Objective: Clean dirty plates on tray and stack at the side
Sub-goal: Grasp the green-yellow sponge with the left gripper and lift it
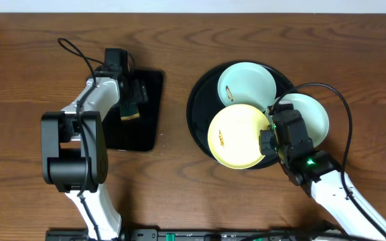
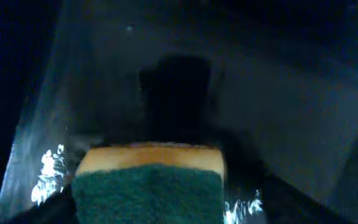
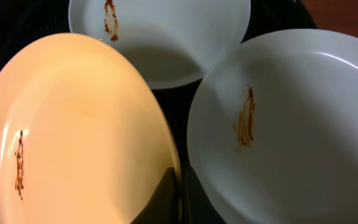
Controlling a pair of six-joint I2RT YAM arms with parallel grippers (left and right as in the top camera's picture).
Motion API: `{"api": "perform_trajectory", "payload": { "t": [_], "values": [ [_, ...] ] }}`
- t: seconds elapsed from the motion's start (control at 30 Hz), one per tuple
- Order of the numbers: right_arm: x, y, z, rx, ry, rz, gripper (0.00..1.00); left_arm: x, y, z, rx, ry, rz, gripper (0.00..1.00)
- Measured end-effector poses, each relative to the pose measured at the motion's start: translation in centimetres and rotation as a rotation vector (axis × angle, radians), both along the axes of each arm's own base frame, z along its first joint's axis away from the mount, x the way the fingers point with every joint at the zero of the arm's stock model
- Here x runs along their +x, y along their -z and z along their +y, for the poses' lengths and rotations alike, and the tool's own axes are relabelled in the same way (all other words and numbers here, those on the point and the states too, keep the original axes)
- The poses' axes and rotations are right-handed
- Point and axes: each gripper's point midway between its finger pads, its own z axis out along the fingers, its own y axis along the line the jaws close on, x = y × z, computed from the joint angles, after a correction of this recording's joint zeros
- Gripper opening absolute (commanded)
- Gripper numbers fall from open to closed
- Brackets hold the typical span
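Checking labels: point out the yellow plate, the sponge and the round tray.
yellow plate [image 1: 236, 137], overhead view, its middle
sponge [image 2: 148, 194], left wrist view, green scouring side
round tray [image 1: 198, 107], overhead view, bare left rim

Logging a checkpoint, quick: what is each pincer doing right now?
Left pincer: closing on the sponge.
Right pincer: shut on the yellow plate rim.

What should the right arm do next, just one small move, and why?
Probably lift the yellow plate slightly off the tray: the right gripper seems closed on its rim, its smear is uncleaned, and the left gripper is closing on the sponge.
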Motion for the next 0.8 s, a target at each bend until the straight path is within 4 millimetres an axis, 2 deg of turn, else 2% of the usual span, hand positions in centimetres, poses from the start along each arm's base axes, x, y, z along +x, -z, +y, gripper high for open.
{"api": "perform_trajectory", "payload": {
  "t": [0.07, 0.1, 0.13, 0.17, 0.2, 0.3, 0.33, 0.4, 0.43, 0.47, 0.5, 0.53, 0.57, 0.63, 0.67, 0.73, 0.77, 0.8],
  "values": [
    [0.0, 0.1, 0.0, -0.001, 0.001, 0.002, 0.01, 0.0, 0.1, 0.2, 0.002, -0.009, 0.003, 0.25],
    [0.0, 0.3, 0.0, -0.004, 0.000, 0.009, 0.01, 0.0, 0.1, 0.3, 0.002, -0.008, 0.003, 0.33],
    [0.0, 0.5, 0.0, -0.006, 0.001, 0.015, 0.01, 0.0, 0.1, 0.3, 0.003, -0.005, 0.003, 0.71],
    [0.0, 0.8, 0.0, -0.010, 0.001, 0.023, 0.01, 0.0, 0.1, 0.3, 0.002, -0.008, 0.004, 0.80],
    [0.0, 1.3, 0.0, -0.016, 0.000, 0.036, 0.01, -0.1, 0.1, 0.3, 0.005, 0.001, 0.007, 0.82],
    [0.0, 2.1, 0.0, -0.026, 0.001, 0.062, 0.01, -0.8, 0.2, 0.3, 0.006, 0.000, 0.042, 0.81],
    [0.0, 2.1, 0.0, -0.025, 0.003, 0.063, 0.01, -1.2, 0.2, 0.3, 0.007, 0.001, 0.061, 0.72],
    [0.0, 2.1, 0.0, -0.024, 0.004, 0.062, 0.01, -2.5, 0.4, 0.4, 0.010, -0.004, 0.115, 0.45],
    [0.0, 2.1, 0.0, -0.024, 0.004, 0.062, 0.01, -3.0, 0.4, 0.4, 0.009, -0.007, 0.139, 0.37],
    [0.0, 2.1, 0.0, -0.024, 0.004, 0.061, 0.01, -3.8, 0.4, 0.3, 0.006, 0.001, 0.170, 0.37],
    [0.0, 2.1, 0.0, -0.023, 0.004, 0.061, 0.01, -4.0, 0.4, 0.2, 0.002, -0.001, 0.180, 0.50],
    [0.0, 2.1, 0.0, -0.023, 0.004, 0.061, 0.01, -4.1, 0.4, 0.2, -0.001, 0.002, 0.183, 0.68],
    [0.0, 2.1, 0.0, -0.023, 0.004, 0.060, 0.01, -4.1, 0.4, 0.1, -0.002, 0.006, 0.184, 0.76],
    [0.0, 2.1, 0.0, -0.023, 0.004, 0.060, 0.01, -4.3, 0.4, 0.1, -0.004, 0.002, 0.188, 0.78],
    [0.0, 2.1, 0.0, -0.023, 0.004, 0.061, 0.01, -4.4, 0.4, 0.1, -0.004, 0.002, 0.195, 0.75],
    [0.0, 2.1, 0.0, -0.023, 0.004, 0.061, 0.01, -5.3, 0.5, 0.1, -0.006, 0.001, 0.232, 0.47],
    [0.0, 2.1, 0.0, -0.022, 0.005, 0.061, 0.01, -5.8, 0.5, 0.0, -0.011, -0.004, 0.249, 0.38],
    [0.0, 2.1, 0.0, -0.022, 0.005, 0.061, 0.01, -6.3, 0.5, 0.0, -0.011, -0.001, 0.270, 0.35]
  ]
}}
